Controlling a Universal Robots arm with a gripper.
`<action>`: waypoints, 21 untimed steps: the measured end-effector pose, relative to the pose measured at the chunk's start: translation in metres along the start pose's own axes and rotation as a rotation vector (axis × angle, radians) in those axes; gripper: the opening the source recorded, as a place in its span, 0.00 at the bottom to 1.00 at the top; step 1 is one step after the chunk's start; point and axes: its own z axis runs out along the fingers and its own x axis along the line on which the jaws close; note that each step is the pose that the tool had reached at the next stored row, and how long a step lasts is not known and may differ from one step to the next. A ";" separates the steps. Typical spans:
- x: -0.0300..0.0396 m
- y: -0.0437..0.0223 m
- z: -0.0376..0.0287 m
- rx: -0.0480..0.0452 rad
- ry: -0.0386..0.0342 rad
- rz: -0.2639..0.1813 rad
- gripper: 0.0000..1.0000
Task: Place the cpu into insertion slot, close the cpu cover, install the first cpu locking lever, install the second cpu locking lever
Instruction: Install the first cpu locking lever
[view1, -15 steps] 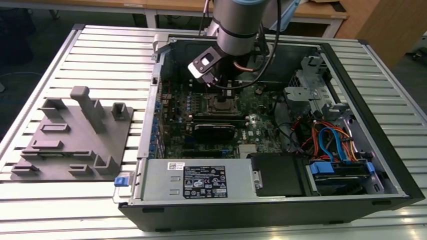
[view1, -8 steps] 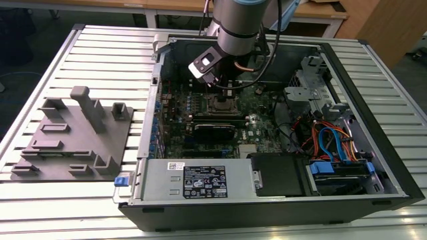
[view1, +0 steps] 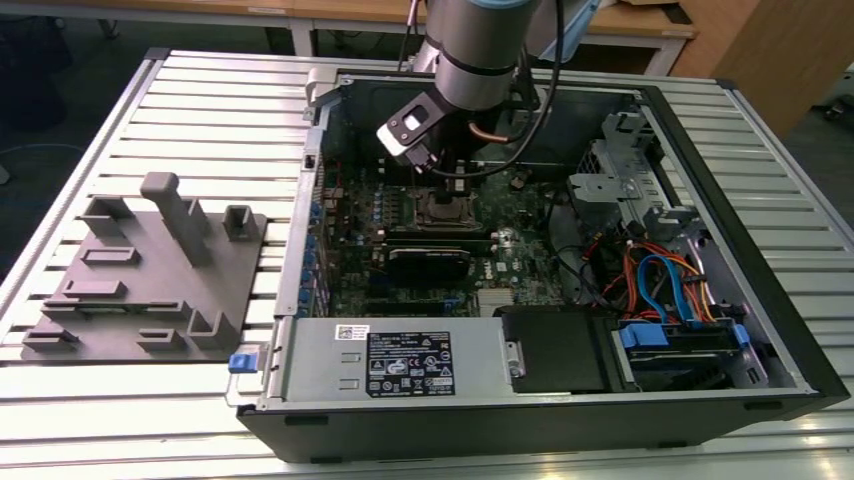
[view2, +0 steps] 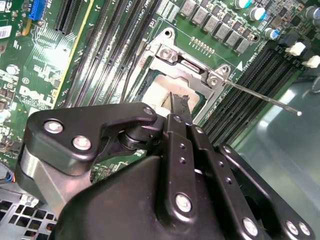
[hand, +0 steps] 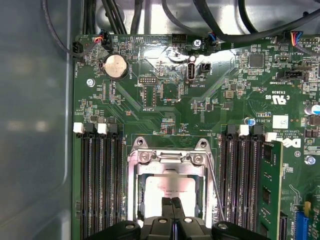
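Gripper (hand: 173, 202) down inside open pc case (view1: 747, 330), fingertips pressed together, nothing seen btw them. Tips right over the cpu (hand: 167, 190); touching or just above, can't tell. Cpu seated in insertion slot (hand: 131, 190), silvery top showing thru window of cpu cover (hand: 170, 159), lying flat over it. In second wrist view, thin locking lever (view2: 260, 95) sticking out sideways from socket corner, free end loose over memory slots (view2: 250, 75), not latched. Green memory module (hand: 270, 185) standing in a slot near socket. Round coin battery (hand: 116, 66) elsewhere on mobo, well apart from socket. In exterior view, grey fixture block (view1: 147, 270) on slatted table (view1: 214, 90), to exterior view's left of case, well apart from arm
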 end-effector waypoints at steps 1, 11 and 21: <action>0.0001 -0.0001 -0.0014 0.0000 -0.0002 0.000 0.10; 0.0012 -0.0009 -0.0218 0.0000 -0.0001 0.000 0.10; 0.0017 -0.0012 -0.0292 -0.0001 0.0000 0.000 0.10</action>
